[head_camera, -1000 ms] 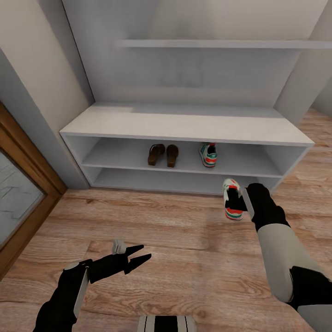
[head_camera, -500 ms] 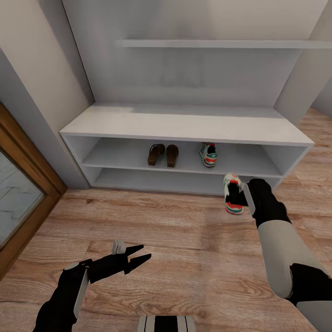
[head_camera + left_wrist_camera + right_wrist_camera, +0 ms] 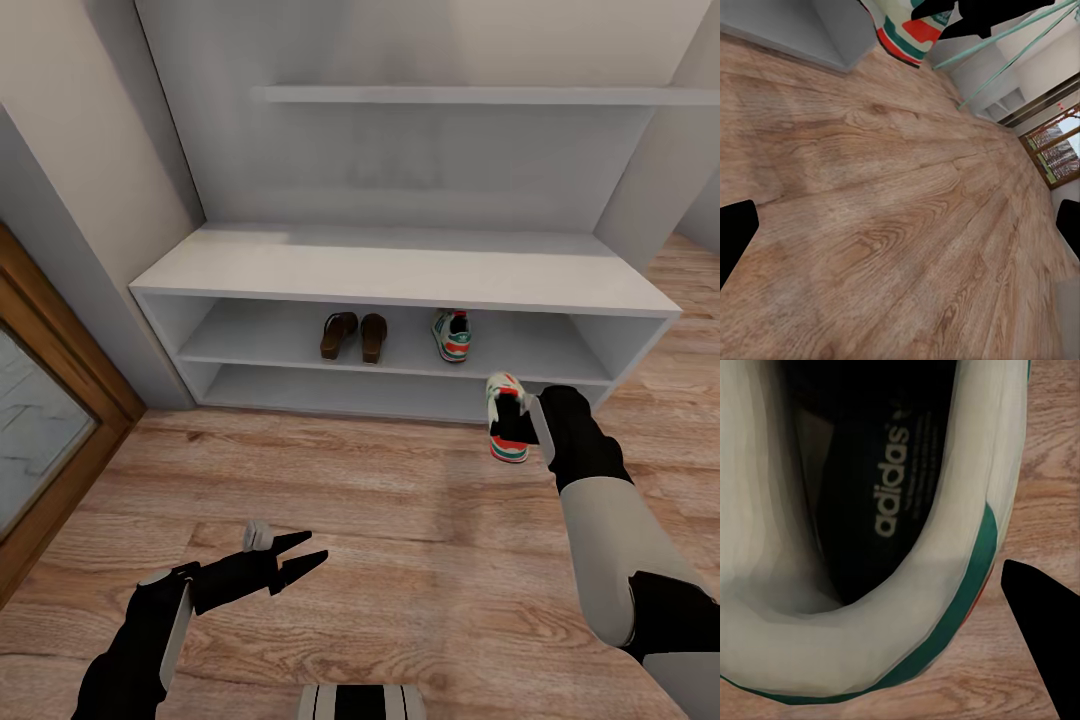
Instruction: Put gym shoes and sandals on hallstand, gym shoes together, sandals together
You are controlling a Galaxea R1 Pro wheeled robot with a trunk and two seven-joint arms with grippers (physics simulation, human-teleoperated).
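White lace-up gym shoe (image 3: 506,430) hangs clamped in the right gripper (image 3: 520,428) before the grey hallstand (image 3: 400,275). Two brown sandals (image 3: 355,336) and one sneaker (image 3: 452,335) occupy its upper shelf. The left gripper (image 3: 300,555) hovers open and empty above the wood-plank floor (image 3: 400,530).

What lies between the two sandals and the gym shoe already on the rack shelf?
Nothing: the head view shows bare grey shelf between the sandals and the shelved gym shoe.

Even soft light, faint shadows

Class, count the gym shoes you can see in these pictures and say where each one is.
2. One gym shoe sits on the rack's upper open shelf, right of the sandals. The other gym shoe is held by the right hand above the floor.
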